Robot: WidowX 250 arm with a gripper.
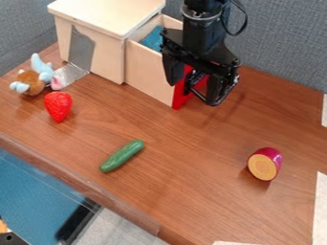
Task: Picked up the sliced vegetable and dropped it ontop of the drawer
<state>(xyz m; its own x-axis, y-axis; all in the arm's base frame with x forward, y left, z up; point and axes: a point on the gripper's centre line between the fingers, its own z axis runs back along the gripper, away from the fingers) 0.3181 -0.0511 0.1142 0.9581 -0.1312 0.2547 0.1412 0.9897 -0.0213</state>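
Table edge (96, 191) slants across the lower left of the frame, so anything knocked that way could roll off. Right of centre, in the lower half, the sliced vegetable (265, 164) rests on the wood, flat orange face toward the camera, not yet picked up. Its rounded purple skin is the main hazard, I judge: if the gripper (191, 93) comes down off its middle, or 1 of the 2 fingers lands first, it may roll or squirt out. Well left of it lies a cucumber (121, 156), and at the left a strawberry (59, 106) and a plush toy (35, 76), all unlikely to foul the pick. At upper centre hangs that same gripper, released and holding nothing, over the view of the red drawer front (181, 91); swinging sideways while low could bump the panel and shift the drawer (147, 72), which stands open. At the upper left, the box (105, 52) has a flat pale top, the likely target; a drop from high up, or close to the rim, could send the piece rolling into the open drawer or onto the table
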